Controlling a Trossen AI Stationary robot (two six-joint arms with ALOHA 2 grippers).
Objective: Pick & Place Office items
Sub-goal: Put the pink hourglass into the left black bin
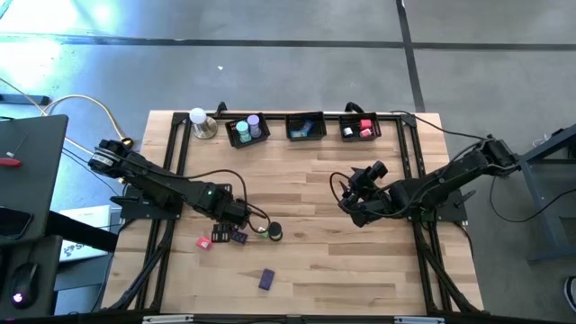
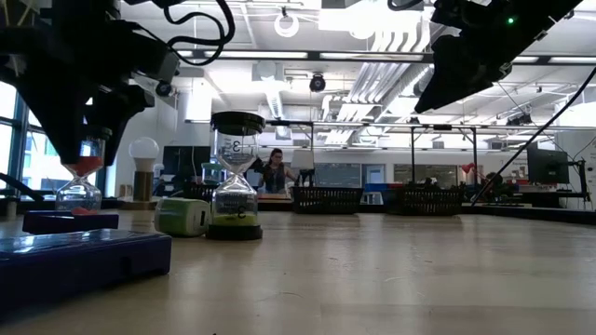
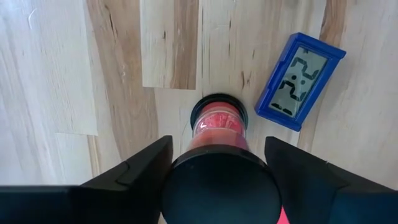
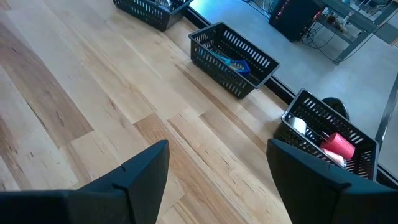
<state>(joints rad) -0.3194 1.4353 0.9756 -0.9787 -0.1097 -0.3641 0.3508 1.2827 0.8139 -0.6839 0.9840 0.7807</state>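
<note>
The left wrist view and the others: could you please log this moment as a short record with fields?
scene: wooden table, three black baskets along the far edge
left gripper: jaws open either side of a red sand timer, not yet clamped
beside timer: blue digital timer lying flat, apart from it
other loose items: green sand timer, purple block
right gripper: jaws open, empty, raised above the table, waiting
far left corner: white bulb on a metal base

red sand timer (image 3: 219, 127) base hidden under its black cap, basket (image 4: 326, 138) contents include blue, red and white items
</note>
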